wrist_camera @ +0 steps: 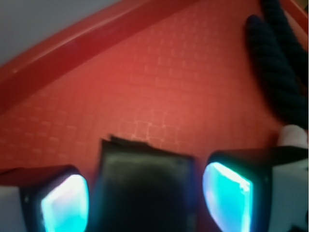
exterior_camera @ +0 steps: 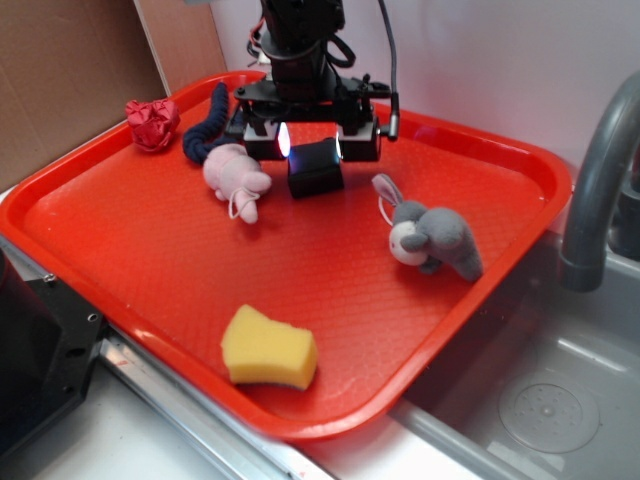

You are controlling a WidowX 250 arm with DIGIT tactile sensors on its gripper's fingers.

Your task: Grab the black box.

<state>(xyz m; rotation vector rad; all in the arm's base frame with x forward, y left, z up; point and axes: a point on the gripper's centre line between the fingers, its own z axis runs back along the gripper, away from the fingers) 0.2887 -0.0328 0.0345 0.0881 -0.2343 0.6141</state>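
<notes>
At upper centre of the red plastic tray (exterior_camera: 150,275), the black gripper (exterior_camera: 311,142) straddles the glossy black box (exterior_camera: 316,167), fingers wide, narrow gaps visible either side.

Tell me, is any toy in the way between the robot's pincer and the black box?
No, nothing visible is in the way. The pincer is open with the black box between its two glowing pads. The pink plush toy lies beside the box, outside the pads, and the navy fuzzy toy is farther off.
</notes>
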